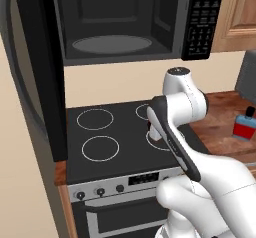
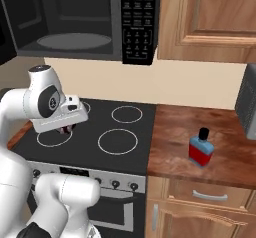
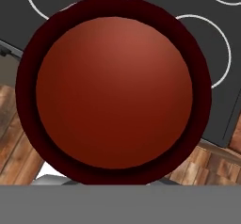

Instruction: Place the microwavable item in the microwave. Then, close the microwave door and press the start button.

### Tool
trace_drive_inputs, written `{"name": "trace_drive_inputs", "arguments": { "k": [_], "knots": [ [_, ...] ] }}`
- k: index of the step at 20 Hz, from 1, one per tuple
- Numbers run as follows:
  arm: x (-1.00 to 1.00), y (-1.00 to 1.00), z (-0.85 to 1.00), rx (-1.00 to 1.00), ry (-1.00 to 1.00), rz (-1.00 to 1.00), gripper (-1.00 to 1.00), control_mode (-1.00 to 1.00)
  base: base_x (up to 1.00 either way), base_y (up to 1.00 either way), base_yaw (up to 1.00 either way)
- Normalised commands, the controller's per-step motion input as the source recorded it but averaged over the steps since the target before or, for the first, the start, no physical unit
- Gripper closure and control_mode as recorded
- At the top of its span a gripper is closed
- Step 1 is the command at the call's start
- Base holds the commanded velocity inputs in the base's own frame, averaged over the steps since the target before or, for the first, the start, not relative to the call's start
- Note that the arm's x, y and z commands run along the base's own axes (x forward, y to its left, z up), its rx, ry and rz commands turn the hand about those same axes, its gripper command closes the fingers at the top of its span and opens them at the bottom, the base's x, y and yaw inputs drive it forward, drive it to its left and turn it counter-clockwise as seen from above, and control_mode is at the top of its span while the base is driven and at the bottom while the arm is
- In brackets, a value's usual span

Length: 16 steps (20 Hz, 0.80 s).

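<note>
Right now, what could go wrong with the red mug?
The dark red mug sits right under the gripper over the stovetop. If the grip is only on the rim, the mug might slip and drop onto the stove. The microwave is high above, so the mug could bump its lower edge on the way up. The microwave door hangs open at the left; the arm might hit it.

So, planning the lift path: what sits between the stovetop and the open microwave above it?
Nothing; in the left base view only bare cream wall separates the stovetop from the microwave, door swung open.
</note>
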Motion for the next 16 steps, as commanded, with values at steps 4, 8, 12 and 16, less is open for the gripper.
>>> {"name": "trace_drive_inputs", "arguments": {
  "k": [4, 8, 12, 16],
  "knots": [
    [0.00, 0.00, 0.00, 0.00, 0.00, 0.00, 1.00, 1.00, 0.29, 0.30, -0.08],
    [0.00, 0.00, 0.00, 0.00, 0.00, 0.00, 1.00, 1.00, 0.23, 0.05, 0.00],
    [0.00, 0.00, 0.00, 0.00, 0.00, 0.00, 1.00, 1.00, 0.32, 0.00, 0.03],
    [0.00, 0.00, 0.00, 0.00, 0.00, 0.00, 1.00, 1.00, 0.57, 0.00, 0.10]
  ]
}}
